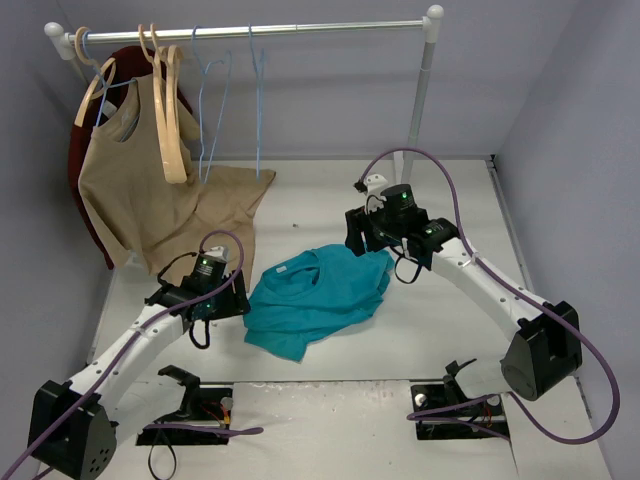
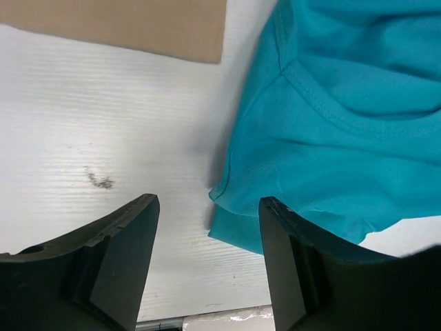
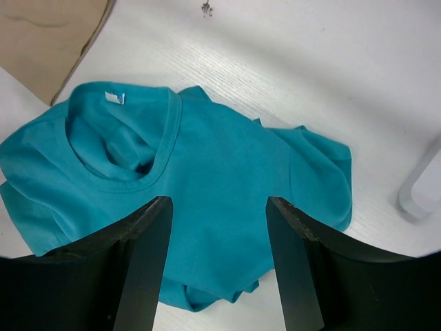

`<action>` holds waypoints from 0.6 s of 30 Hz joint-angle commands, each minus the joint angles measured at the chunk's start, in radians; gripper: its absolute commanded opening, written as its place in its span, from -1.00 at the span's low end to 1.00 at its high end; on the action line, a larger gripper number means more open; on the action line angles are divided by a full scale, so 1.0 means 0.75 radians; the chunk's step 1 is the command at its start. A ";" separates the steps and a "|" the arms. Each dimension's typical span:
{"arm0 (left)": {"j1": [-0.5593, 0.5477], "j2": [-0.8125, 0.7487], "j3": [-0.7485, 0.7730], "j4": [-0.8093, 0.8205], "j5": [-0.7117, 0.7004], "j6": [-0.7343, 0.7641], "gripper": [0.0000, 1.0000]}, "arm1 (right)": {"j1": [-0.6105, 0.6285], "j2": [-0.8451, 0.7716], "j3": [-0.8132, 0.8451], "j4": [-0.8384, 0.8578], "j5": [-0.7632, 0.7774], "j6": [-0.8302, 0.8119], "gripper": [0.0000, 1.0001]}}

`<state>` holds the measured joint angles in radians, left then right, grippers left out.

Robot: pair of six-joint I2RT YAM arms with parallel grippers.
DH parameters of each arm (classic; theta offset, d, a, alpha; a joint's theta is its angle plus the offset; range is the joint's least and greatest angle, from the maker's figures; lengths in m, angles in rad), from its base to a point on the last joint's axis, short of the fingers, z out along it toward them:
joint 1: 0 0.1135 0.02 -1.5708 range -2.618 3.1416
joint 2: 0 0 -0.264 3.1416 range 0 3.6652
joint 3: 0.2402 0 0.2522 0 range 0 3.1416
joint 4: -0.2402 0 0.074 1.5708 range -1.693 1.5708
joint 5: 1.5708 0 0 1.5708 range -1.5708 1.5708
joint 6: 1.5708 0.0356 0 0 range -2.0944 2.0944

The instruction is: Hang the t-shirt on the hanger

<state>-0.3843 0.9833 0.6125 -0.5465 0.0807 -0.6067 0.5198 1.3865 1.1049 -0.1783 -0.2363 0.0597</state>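
Top external: high above the surface's point(image 1: 330, 200) near edge, facing the clothes rail point(image 1: 250, 30), whole scene framed. Wrist views look down from close; all three share the t-shirt point(image 1: 318, 298).

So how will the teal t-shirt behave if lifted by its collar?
Probably floppy: the t-shirt lies crumpled in soft folds, so it should sag from one grip. Likely light, being thin cloth. A push across the table would probably bunch it, not slide it whole.

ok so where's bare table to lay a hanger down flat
Bare table lies behind the t-shirt, between the tan cloth and the right gripper; also in front of the t-shirt. Crowded back left under the hanging tan top.
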 commanded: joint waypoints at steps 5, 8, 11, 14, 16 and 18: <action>0.001 -0.151 0.183 -0.122 -0.218 -0.140 0.21 | 0.023 -0.112 0.163 0.043 0.078 -0.026 0.13; 0.001 -0.164 0.228 -0.167 -0.249 -0.185 0.23 | 0.031 -0.163 0.236 0.072 0.123 -0.014 0.15; 0.001 -0.157 0.259 -0.179 -0.239 -0.209 0.23 | 0.031 -0.190 0.326 0.109 0.129 0.018 0.21; 0.001 -0.168 0.278 -0.173 -0.220 -0.226 0.23 | 0.031 -0.192 0.390 0.131 0.125 0.055 0.32; -0.001 -0.174 0.314 -0.179 -0.216 -0.220 0.23 | 0.031 -0.190 0.400 0.125 0.119 0.057 0.36; -0.001 -0.186 0.357 -0.196 -0.224 -0.185 0.23 | 0.031 -0.198 0.372 0.131 0.121 0.070 0.37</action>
<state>-0.3843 0.8608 0.7853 -0.6918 -0.0692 -0.7448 0.5381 1.2480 1.3727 -0.1329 -0.1635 0.0837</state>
